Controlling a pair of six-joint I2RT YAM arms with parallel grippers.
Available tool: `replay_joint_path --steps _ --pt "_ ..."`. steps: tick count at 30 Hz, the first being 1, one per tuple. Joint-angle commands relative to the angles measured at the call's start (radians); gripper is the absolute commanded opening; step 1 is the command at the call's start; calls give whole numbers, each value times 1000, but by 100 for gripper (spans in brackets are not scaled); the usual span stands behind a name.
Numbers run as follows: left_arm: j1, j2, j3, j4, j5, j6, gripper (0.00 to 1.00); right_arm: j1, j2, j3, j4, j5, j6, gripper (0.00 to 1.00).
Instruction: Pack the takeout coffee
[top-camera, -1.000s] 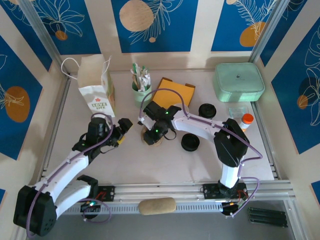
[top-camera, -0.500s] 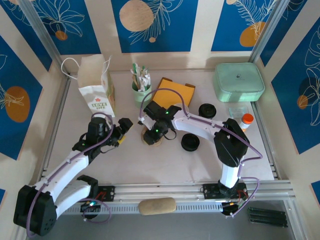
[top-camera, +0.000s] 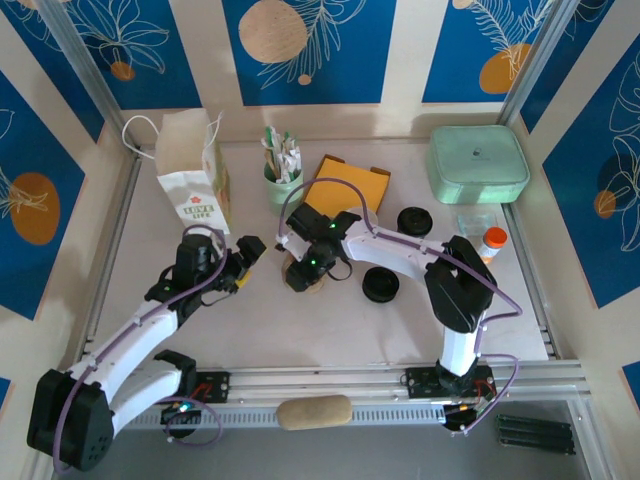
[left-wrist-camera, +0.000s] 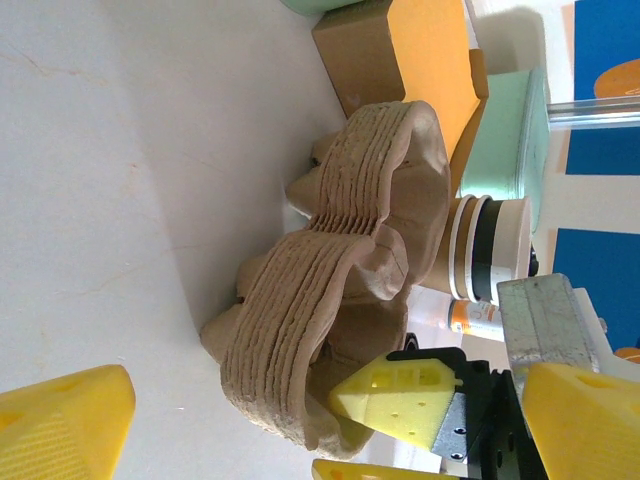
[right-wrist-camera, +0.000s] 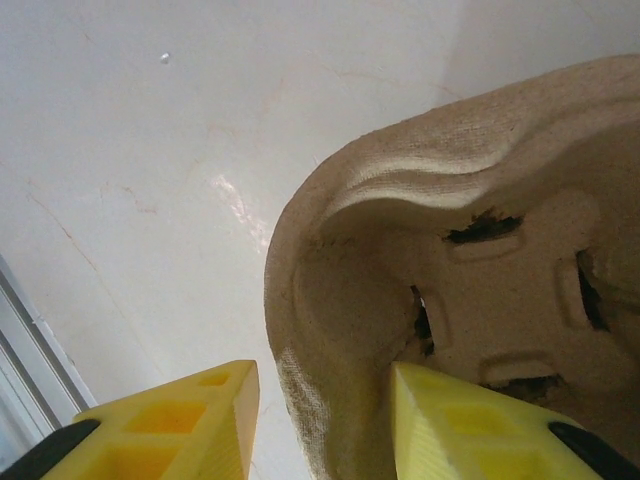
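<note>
Pulp carrier (right-wrist-camera: 480, 300) rim sits between right fingers (right-wrist-camera: 170, 425); kraft cup (left-wrist-camera: 490, 250) just beside.

White arm links (top-camera: 140, 340), black joints (top-camera: 457, 290), purple cables (top-camera: 335, 181), yellow dimpled pincer fingers (right-wrist-camera: 170, 420)

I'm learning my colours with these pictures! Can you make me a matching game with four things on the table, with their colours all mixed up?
Things:
1. cup carrier
2. lidded box
3. round lid
4. bottle cap

Colours:
A. black
B. orange
C. brown
D. mint green

Pairs: 1-C, 2-D, 3-A, 4-B
</note>
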Motion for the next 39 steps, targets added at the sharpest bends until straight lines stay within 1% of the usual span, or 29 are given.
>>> replay_joint_path --steps 1,5,13,22,24,39 --pt "9 -1 13 17 21 0 99 -4 13 -3 1 -26 -3 37" --pt "9 -1 11 16 20 -1 100 -4 6 -2 0 -26 -3 31" --pt "9 0 13 16 21 0 100 -4 -22 13 -11 -25 -7 22" --pt "9 5 22 17 27 0 100 -4 -56 26 -15 -23 -6 16" --pt "9 10 27 19 30 1 99 -4 -62 30 -15 -24 -6 13" --pt "3 62 59 58 79 -1 100 -11 -83 29 3 -54 10 12"
